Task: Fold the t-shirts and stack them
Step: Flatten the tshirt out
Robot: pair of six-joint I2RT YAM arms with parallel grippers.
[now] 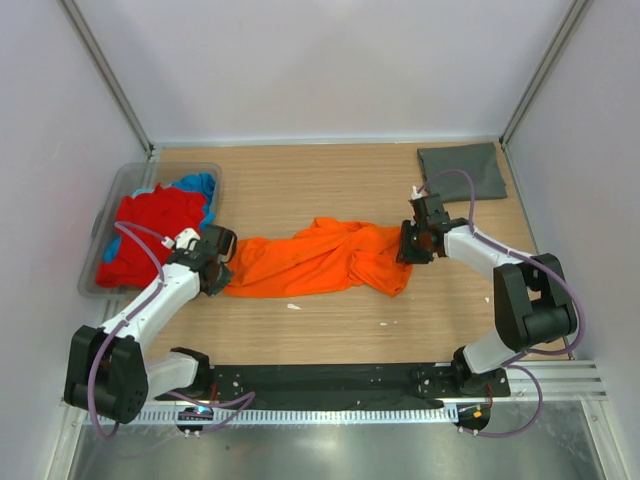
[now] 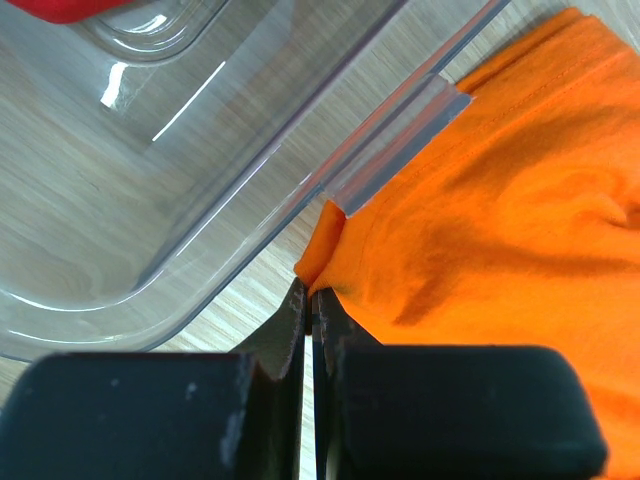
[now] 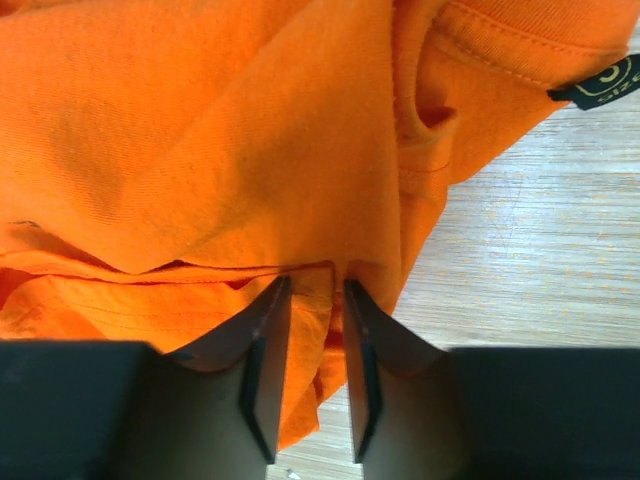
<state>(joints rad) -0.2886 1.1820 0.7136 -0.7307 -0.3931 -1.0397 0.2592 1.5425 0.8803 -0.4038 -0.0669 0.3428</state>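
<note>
- Tub (image 1: 150, 172), clear plastic, at the left of the table (image 1: 330, 335): I see a red shirt (image 1: 150, 235) heaped in it, with a blue shirt (image 1: 197, 185) at its far side.
- Orange shirt (image 1: 320, 258): crumpled and drawn out lengthways on the wood between my two grippers, its left end just beside the tub.
- Grey shirt (image 1: 462, 172): folded flat in the far right corner, well apart.
- Left gripper (image 2: 311, 300): low beside the tub, fingers pressed together on the orange shirt's corner.
- Right gripper (image 3: 317, 290): low at the shirt's right end near the collar, fingers part open at a fold of orange cloth.

Centre: orange t-shirt (image 1: 320, 258) bunched lengthwise; far right corner: grey t-shirt (image 1: 462, 170) folded.
</note>
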